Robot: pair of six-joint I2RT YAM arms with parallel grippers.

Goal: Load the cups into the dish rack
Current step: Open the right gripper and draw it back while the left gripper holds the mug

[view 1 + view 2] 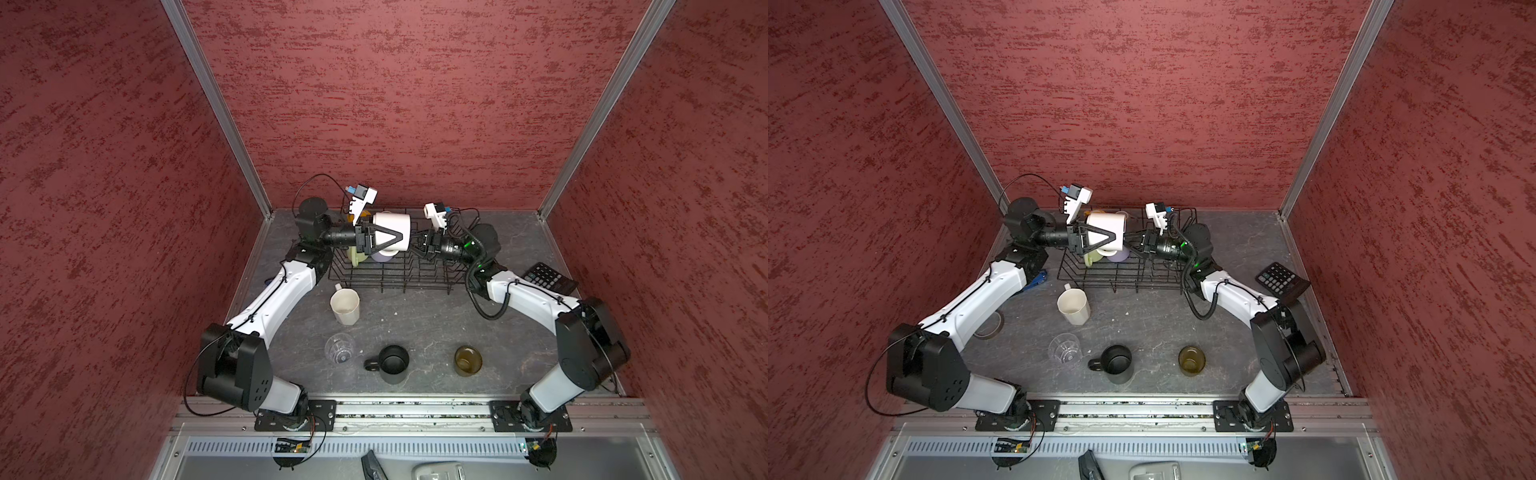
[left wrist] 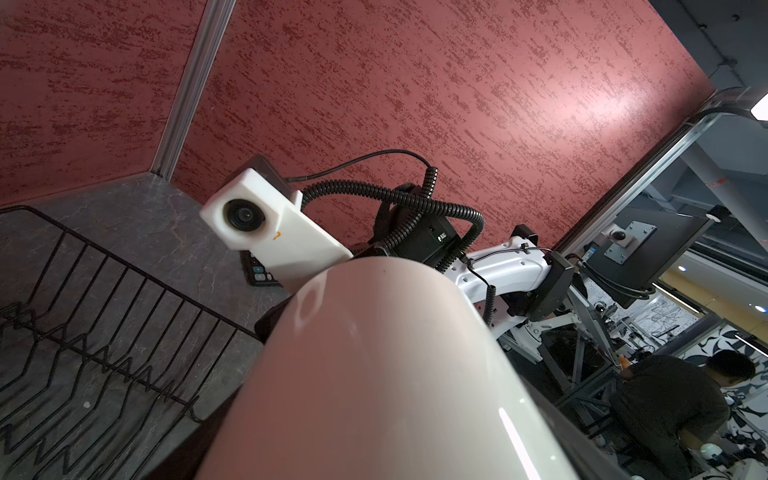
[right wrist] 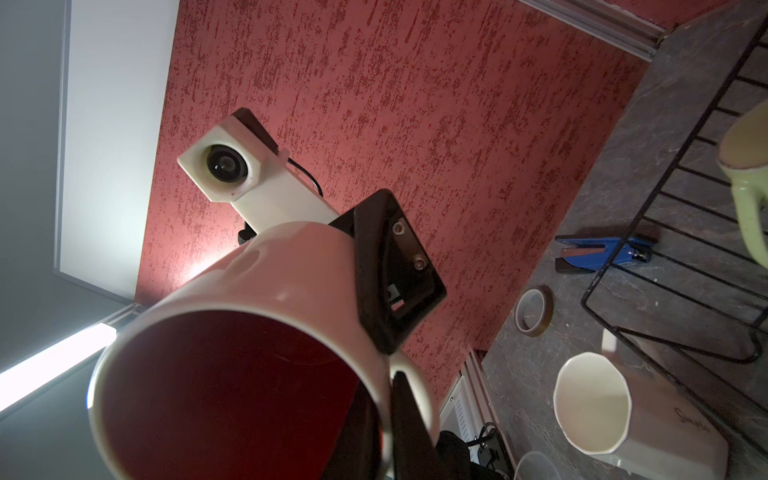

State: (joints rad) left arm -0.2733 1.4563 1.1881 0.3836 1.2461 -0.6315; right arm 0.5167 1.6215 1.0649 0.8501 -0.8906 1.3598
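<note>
Mid-frame in a top view: left gripper (image 1: pixel 398 241) wide, clamping white red-inside mug (image 1: pixel 390 222) sideways over dish rack (image 1: pixel 395 276), prob for handoff; right gripper (image 1: pixel 417 246) at rim, grip unclear.

It is a robotics lab. Red panels (image 1: pixel 415 104) on aluminium framing (image 1: pixel 220 108) enclose the worktop (image 1: pixel 428 324). A monitor (image 2: pixel 648 245) and person (image 2: pixel 673 399) sit beyond.

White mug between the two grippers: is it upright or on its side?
On its side. The white mug is level above the rack in the left gripper; its red mouth faces sideways.
</note>
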